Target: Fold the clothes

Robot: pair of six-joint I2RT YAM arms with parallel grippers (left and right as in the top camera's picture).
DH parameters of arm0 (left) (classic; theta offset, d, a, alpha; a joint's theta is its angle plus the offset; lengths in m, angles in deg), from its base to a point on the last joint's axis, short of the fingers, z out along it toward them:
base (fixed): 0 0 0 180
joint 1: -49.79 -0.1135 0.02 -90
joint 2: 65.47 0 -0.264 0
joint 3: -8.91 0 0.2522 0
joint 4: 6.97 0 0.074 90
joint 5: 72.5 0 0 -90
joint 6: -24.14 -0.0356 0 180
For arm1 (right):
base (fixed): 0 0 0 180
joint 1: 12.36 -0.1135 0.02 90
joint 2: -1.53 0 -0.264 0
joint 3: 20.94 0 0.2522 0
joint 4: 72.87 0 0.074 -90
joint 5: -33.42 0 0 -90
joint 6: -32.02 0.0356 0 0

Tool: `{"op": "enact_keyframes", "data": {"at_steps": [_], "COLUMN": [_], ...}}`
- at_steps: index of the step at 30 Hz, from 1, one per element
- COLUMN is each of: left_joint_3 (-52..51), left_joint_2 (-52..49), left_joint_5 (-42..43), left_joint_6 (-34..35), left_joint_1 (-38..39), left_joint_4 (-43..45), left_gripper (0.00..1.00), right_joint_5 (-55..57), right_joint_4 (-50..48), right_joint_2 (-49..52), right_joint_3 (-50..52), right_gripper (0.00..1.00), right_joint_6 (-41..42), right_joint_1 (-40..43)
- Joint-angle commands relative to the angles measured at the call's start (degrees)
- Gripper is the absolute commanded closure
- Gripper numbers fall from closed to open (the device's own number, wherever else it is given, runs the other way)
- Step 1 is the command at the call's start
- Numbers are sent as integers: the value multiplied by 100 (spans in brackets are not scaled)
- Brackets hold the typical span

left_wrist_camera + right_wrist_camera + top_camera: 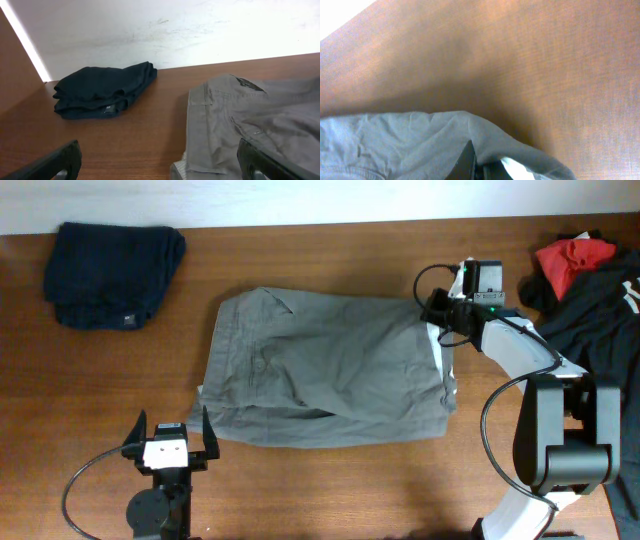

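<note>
Beside the left gripper [172, 425], spread wide, lie grey shorts [320, 365]; the right gripper [433, 313] pinches their far corner.

Open table [330, 490] front — clothes heap [585, 275] right

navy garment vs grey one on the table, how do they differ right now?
Fold: the navy garment is a compact folded stack; the grey garment lies spread out, wrinkled.
Size: the grey garment covers far more table than the navy garment.
Contact: the right gripper is at the grey garment's corner; nothing touches the navy garment.
Both lie on the table.
</note>
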Motion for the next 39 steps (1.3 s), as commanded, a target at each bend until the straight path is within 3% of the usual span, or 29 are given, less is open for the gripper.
{"op": "enact_keyframes", "data": {"at_steps": [1, 3, 4, 5, 6, 7, 12, 14, 19, 26, 30, 32, 36, 39], "left_joint_3": [-24, -24, -24, -24, -24, -24, -24, -24, -24, -22, -22, -22, -22, 125], "left_joint_2": [33, 33, 33, 33, 33, 33, 33, 33, 33, 33, 33, 33, 13, -105], "left_joint_5": [61, 61, 61, 61, 61, 61, -2, 0, 0, 11, 286, 654, 2315, 2653], "left_joint_6": [-74, -74, -74, -74, -72, -72, -74, -74, -74, -72, -72, -72, -72, -52], "left_joint_1": [-28, -28, -28, -28, -28, -28, -28, -28, -28, -28, -24, -24, -24, -24], "left_joint_4": [-22, -22, -22, -22, -22, -22, -20, -20, -20, 111, 898, 1316, 2271, 2553], "left_gripper": [1, 1, 1, 1, 1, 1, 1, 1, 1, 1, 1, 1, 1, 1], "right_joint_5": [223, 227, 229, 227, 227, 229, 225, 199, 184, 245, 243, 243, 243, 223], "right_joint_4": [-597, -704, -715, -675, -629, -575, 341, 1493, 3180, 4135, 4983, 5206, 5090, 5010], "right_joint_2": [24, 24, 24, 24, 24, 22, -109, -334, -1019, -2015, -2009, -1982, -1967, -1967], "right_joint_3": [11, 11, 11, 11, 11, 11, -192, -472, -800, -800, -750, -640, -387, -374], "right_gripper": [96, 79, 41, 16, 4, 1, 1, 1, 1, 1, 1, 0, 4, 4], "right_joint_6": [-90, -90, -92, -94, -94, -94, -92, -63, -339, -527, -715, -715, -901, -953], "right_joint_1": [173, 184, 184, 184, 184, 188, 313, 466, 671, 662, 662, 636, 485, 348]}}
